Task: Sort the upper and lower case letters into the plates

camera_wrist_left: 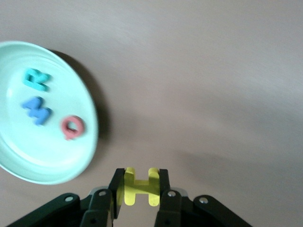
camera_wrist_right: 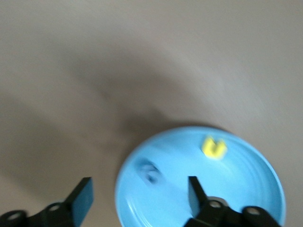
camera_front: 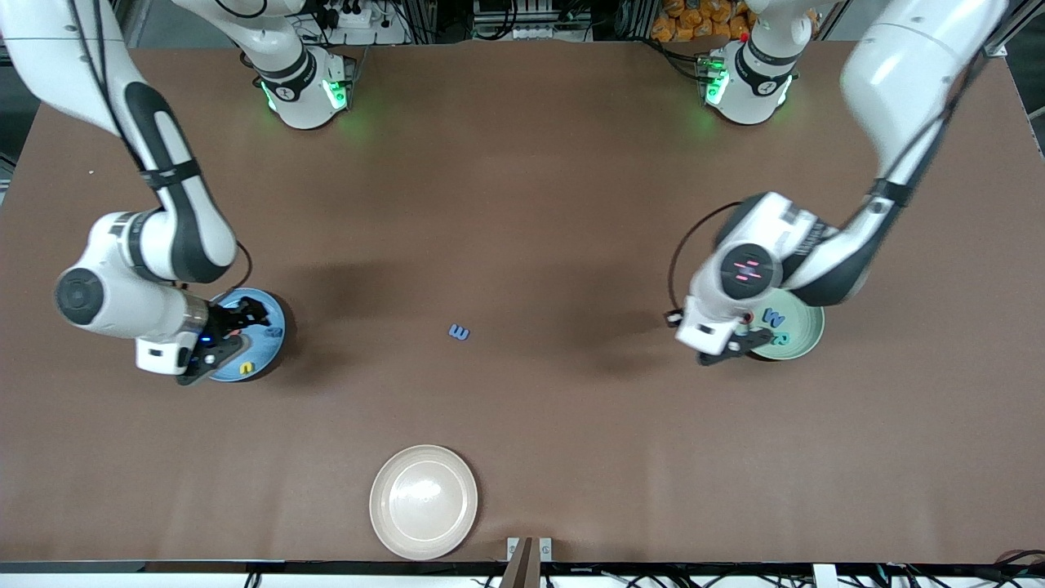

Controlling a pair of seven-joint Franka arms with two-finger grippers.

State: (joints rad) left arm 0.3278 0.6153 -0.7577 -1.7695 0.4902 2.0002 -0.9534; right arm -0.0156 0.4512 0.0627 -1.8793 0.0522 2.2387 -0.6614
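At the frame's left, the right claw (camera_front: 237,322) is held spread wide over the blue plate (camera_wrist_right: 246,189), where a yellow letter (camera_wrist_right: 214,147) lies. At centre, a blue letter (camera_front: 459,331) lies on the bench (camera_front: 522,163). At right, a yellow H (camera_wrist_left: 138,186) is gripped by the left claw (camera_wrist_left: 138,189) beside the mint plate (camera_wrist_left: 28,161).
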